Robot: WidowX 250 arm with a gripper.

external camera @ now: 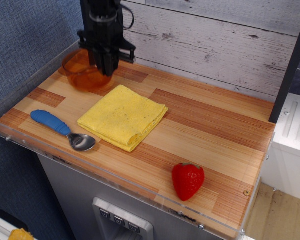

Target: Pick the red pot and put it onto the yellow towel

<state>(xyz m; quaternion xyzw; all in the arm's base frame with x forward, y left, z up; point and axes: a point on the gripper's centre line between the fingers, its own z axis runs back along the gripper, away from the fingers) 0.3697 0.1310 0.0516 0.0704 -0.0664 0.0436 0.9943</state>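
The red pot (80,71) is a translucent orange pot at the back left of the wooden board. My black gripper (108,66) comes down from above and is shut on the pot's right rim. The pot hangs tilted and looks slightly raised off the board. The yellow towel (123,116) lies folded flat in front of and to the right of the pot, with nothing on it.
A spoon with a blue handle (51,122) lies left of the towel near the front edge. A red strawberry (188,180) sits at the front right. A clear acrylic rim (20,80) borders the board, and a plank wall (215,40) stands behind it.
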